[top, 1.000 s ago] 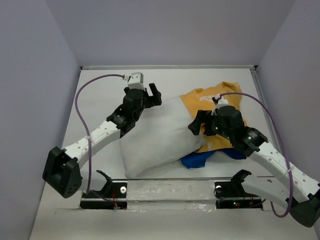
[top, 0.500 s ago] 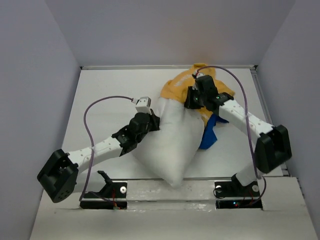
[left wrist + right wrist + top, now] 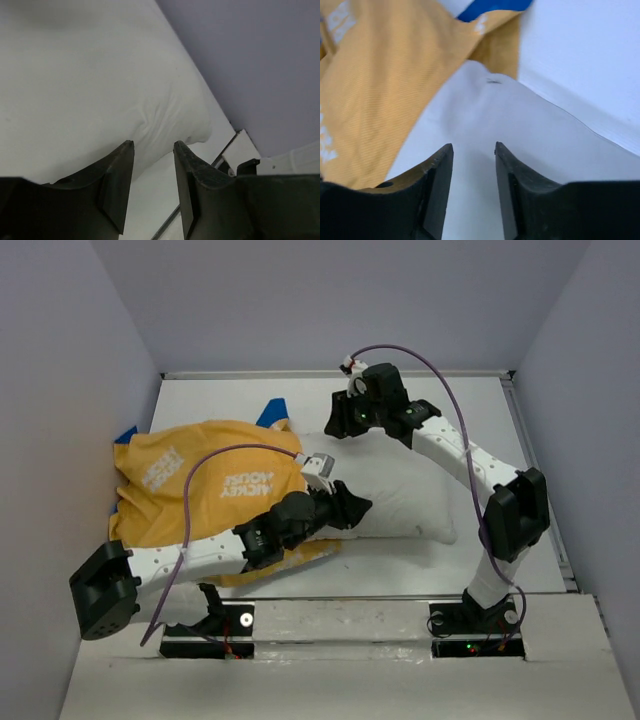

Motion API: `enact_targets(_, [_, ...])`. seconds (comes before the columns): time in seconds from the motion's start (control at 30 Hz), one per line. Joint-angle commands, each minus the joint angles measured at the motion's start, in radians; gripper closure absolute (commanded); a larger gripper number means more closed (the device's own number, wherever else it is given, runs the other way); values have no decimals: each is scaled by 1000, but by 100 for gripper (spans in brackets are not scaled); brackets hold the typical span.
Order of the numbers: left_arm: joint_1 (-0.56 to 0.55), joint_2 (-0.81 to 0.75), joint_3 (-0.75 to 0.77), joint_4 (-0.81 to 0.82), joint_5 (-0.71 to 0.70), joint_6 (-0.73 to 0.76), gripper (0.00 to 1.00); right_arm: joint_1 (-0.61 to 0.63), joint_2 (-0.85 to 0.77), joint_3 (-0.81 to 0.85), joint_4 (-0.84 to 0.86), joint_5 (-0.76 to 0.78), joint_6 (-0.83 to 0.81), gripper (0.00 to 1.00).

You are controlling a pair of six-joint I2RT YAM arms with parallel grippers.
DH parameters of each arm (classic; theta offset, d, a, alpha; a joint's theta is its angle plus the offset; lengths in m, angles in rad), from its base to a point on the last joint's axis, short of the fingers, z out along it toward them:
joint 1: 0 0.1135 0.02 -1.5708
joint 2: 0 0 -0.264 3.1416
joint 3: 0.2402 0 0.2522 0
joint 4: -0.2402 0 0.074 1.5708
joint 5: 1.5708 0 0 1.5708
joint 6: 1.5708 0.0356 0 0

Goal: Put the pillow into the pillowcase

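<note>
The pillow (image 3: pixel 405 502) is big, white and puffy, with no picture on it. It lies flat on the white table (image 3: pixel 230 405), from the middle out to the right. A few soft folds show near its corner in the left wrist view.

The pillowcase (image 3: pixel 200 480) is yellow-orange and lies spread out on the left side of the table. Bits of blue stick out at its far edge and at its left edge. It has white letters on it in two spots. The spot nearer the middle says "MICKEY MOUSE", upside down from the top view. The other spot is too small to read.

The yellow cloth covers the left end of the pillow. I cannot tell if that end is inside the case or only under it.

The left gripper (image 3: pixel 355 510) is high over the near edge of the pillow, just past the edge of the yellow cloth. Its two fingers (image 3: pixel 119 185) have a small gap between them and hold nothing.

The right gripper (image 3: pixel 335 426) is at the far edge of the pillow, near the blue corner. Its fingers (image 3: pixel 436 190) are apart too, and nothing is pinched between them.
</note>
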Motion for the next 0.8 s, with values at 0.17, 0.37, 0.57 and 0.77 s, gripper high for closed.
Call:
enact_targets(0.17, [295,-257,42,-88,186,-5,28,-42,-137,-96,-6,144,-35,19])
enact_targets(0.37, [458,-344,20,-256,85,4,16,-42,-268,-294,23,173,-19,11])
enact_targets(0.57, [521,-204,-14,-292,-3,50,20,-42,-322,-488,70,245,37,26])
enact_targets(0.77, [509,110,98,-131,175,74,66,-42,-490,-711,221,122,141,100])
